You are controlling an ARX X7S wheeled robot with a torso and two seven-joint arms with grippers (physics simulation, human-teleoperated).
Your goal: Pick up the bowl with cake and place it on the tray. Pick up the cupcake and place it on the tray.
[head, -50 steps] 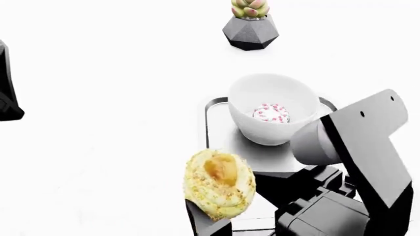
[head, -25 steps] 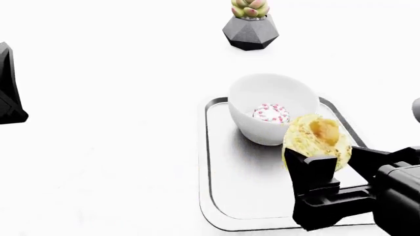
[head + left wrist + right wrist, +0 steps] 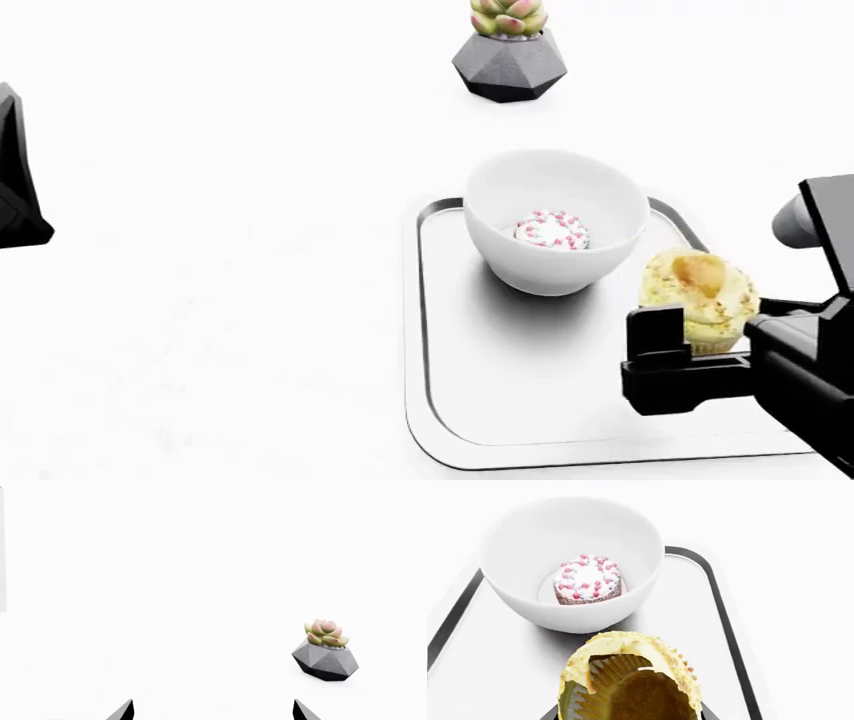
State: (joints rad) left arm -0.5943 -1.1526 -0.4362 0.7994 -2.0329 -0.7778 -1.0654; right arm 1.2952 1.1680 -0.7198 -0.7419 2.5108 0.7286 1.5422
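Beside the bowl (image 3: pixel 554 215), cupcake (image 3: pixel 698 288) moved right.

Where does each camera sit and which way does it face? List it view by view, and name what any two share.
Head view: high on the robot, looking down at the tray, bowl, cupcake; right tool shows.
Left wrist view: faces the plant pot across the white surface; only dark fingertips show.
Right wrist view: close above the cupcake, facing bowl and cake; little of the tool shows.
Shared: head and right wrist show bowl, cake, tray, cupcake.

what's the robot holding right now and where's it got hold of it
The right tool holds the cupcake by the sides of its paper case, above the tray beside the bowl. The left tool is open and holds nothing.
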